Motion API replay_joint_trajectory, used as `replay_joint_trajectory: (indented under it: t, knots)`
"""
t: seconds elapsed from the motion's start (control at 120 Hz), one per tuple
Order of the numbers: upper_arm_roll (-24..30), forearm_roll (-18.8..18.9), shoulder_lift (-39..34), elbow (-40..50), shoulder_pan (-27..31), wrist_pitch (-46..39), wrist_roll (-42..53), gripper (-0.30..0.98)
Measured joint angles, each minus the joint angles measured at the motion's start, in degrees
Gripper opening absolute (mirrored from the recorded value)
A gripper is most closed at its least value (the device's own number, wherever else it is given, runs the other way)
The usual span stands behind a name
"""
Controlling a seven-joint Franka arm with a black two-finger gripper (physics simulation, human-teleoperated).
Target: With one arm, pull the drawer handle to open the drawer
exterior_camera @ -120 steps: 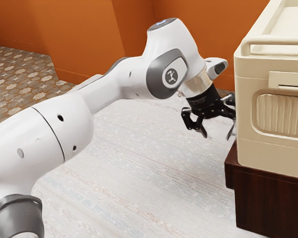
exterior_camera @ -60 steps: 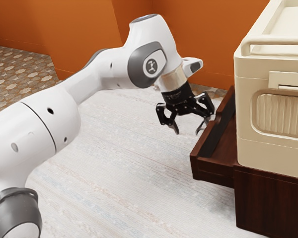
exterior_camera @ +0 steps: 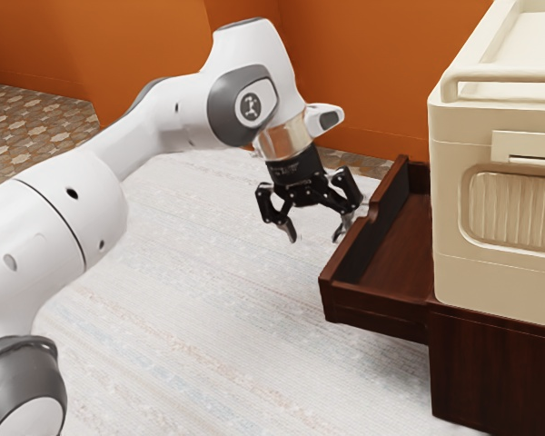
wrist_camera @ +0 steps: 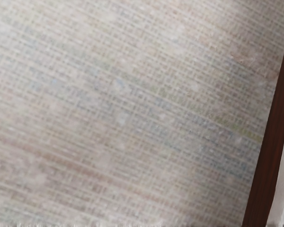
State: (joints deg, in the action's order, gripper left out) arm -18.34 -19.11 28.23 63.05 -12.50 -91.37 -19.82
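Orange walls [exterior_camera: 381, 73] stand behind everything, with a brown patterned tile floor [exterior_camera: 36, 127] at their foot and a pale woven rug [exterior_camera: 209, 345] spread under my arm [exterior_camera: 64, 218]. A dark wood cabinet [exterior_camera: 500, 381] stands on the exterior view's right, with a cream case [exterior_camera: 490, 282] on top of it.

The drawer [exterior_camera: 377, 309] is out of the cabinet on the side facing me, far enough that I can see down to its reddish-brown bottom. My hand [exterior_camera: 315, 238] points downward at the drawer's outer front, fingers well apart and holding nothing. The finger nearer the cabinet is right by the upper edge of that front; whether it touches the wood I cannot tell. The other finger is farther out, over the rug.

The exterior view gives me the drawer's depth, its raised walls and the case above it, with a rail [exterior_camera: 500, 75] along the top and a ribbed panel [exterior_camera: 527, 213] in its side. The wrist view brings out the rug's close weave, faintly striped in red, blue and yellow-green, and a narrow strip of dark wood [wrist_camera: 273, 137] slanting past it. Beyond that strip is something pale that I cannot make out.
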Motion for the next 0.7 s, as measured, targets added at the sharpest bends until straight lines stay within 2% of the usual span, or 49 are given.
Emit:
replay_joint_trajectory:
  t: [0.383,0.517,0.7]
  knots:
    - [-4.11,-0.78,-2.67,-0.34,0.10,4.18,4.69,0.68]
    - [-4.15,-1.36,-7.04,-0.36,0.78,4.85,5.90,0.68]
    - [-3.88,-1.73,-18.00,2.51,4.06,5.76,6.49,0.68]
